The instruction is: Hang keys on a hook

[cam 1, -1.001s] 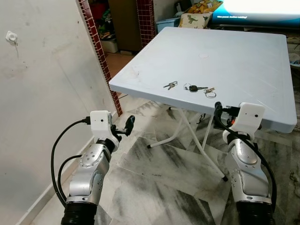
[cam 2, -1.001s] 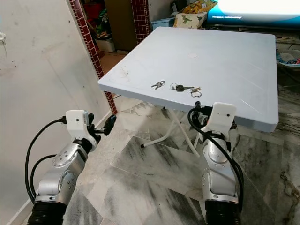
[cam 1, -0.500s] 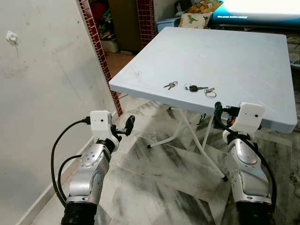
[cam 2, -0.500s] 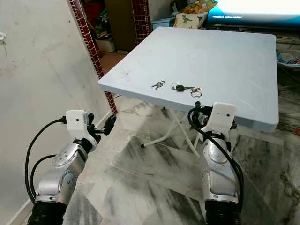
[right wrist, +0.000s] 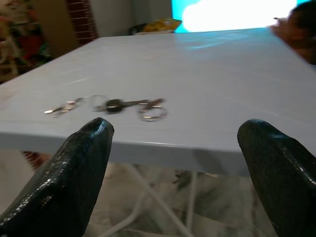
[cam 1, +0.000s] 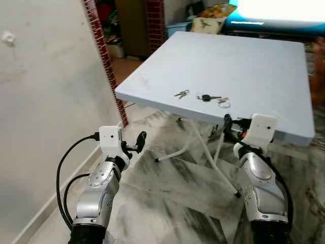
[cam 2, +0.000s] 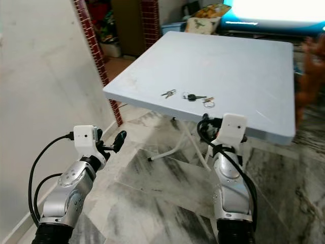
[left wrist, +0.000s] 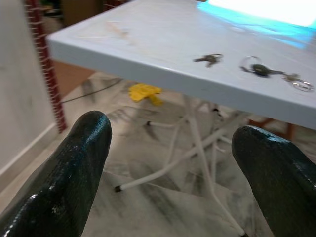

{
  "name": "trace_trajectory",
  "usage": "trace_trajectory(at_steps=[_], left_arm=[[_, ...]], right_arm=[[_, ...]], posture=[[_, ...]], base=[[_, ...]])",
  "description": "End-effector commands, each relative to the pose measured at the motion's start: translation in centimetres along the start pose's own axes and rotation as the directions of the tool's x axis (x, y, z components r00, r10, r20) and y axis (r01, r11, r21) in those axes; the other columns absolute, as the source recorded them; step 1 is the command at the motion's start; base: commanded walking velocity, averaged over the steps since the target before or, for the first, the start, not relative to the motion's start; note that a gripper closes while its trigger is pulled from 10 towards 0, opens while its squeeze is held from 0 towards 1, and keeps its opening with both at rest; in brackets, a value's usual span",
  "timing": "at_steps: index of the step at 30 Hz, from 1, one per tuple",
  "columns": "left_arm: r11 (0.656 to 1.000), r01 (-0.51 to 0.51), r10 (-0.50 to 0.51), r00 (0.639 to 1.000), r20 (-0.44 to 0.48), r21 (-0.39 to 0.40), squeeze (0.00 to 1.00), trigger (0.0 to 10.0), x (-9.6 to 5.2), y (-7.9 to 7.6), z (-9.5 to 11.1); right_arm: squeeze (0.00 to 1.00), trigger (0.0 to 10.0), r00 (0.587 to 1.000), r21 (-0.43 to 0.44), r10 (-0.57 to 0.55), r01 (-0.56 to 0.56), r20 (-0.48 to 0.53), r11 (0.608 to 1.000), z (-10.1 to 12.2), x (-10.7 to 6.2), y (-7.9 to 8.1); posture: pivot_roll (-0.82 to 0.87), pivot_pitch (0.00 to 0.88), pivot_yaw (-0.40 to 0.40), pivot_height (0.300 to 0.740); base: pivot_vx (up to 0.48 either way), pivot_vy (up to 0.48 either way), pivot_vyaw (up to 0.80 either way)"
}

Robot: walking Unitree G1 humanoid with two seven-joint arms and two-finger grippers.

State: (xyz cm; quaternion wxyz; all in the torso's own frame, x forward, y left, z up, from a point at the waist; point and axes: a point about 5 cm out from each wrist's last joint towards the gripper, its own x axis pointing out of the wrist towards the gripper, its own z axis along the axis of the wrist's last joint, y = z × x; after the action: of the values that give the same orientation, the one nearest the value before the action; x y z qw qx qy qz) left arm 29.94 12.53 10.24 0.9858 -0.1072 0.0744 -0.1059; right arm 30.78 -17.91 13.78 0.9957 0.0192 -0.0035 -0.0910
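Three sets of keys lie in a row near the front edge of the pale blue table (cam 1: 244, 61): a small bunch (cam 1: 182, 93), a black-headed key on a ring (cam 1: 205, 96) and a key with a loose ring (cam 1: 223, 102). A small white hook (cam 1: 7, 36) shows blurred high on the left wall. My left gripper (cam 1: 139, 141) is open, a little above table height, left of the table. My right gripper (cam 1: 227, 123) is open just in front of the table's front edge and a little above it, near the ringed key. The right wrist view looks across the tabletop at the keys (right wrist: 116, 104) between its fingers (right wrist: 74, 163).
The table stands on white folding legs (cam 1: 195, 147) over a marble floor. A brick pillar (cam 1: 104, 56) stands at the wall's end on the left. Cushions and boxes lie beyond the table. A blurred brownish shape (cam 1: 320, 61) is at the right edge. A yellow scrap (left wrist: 143, 91) lies under the table.
The whole picture has shifted and blurred slightly, so the camera moved. Both grippers stay open. A blurred brownish shape has come in at the right edge.
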Motion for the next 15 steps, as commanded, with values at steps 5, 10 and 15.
trace_trajectory(at_steps=[5, 10, 15], left_arm=[[1.000, 0.001, -0.001, 1.000, 0.008, 0.011, 0.00, 10.0, 0.13, 0.04, 0.24], [1.000, 0.001, -0.002, 1.000, 0.009, 0.016, 0.00, 10.0, 0.21, -0.01, 0.25], [1.000, -0.003, 0.003, 1.000, 0.010, 0.016, 0.00, 10.0, 0.18, 0.07, 0.23]], right_arm=[[0.00, 10.0, 1.000, 0.007, -0.003, 0.003, -0.004, 1.000, -0.07, 0.01, -0.08], [0.00, 10.0, 1.000, 0.001, 0.003, -0.003, 0.006, 1.000, 0.07, -0.05, -0.12], [0.00, 10.0, 1.000, -0.036, 0.016, -0.016, 0.014, 0.999, 0.22, 0.00, 0.00]], posture=[[-0.07, 0.000, 0.109, 0.740], [-0.07, 0.000, 0.110, 0.740], [-0.08, 0.000, 0.106, 0.740]], base=[[0.000, 0.000, -0.66], [0.000, 0.000, -0.25], [0.000, 0.000, 0.00]])
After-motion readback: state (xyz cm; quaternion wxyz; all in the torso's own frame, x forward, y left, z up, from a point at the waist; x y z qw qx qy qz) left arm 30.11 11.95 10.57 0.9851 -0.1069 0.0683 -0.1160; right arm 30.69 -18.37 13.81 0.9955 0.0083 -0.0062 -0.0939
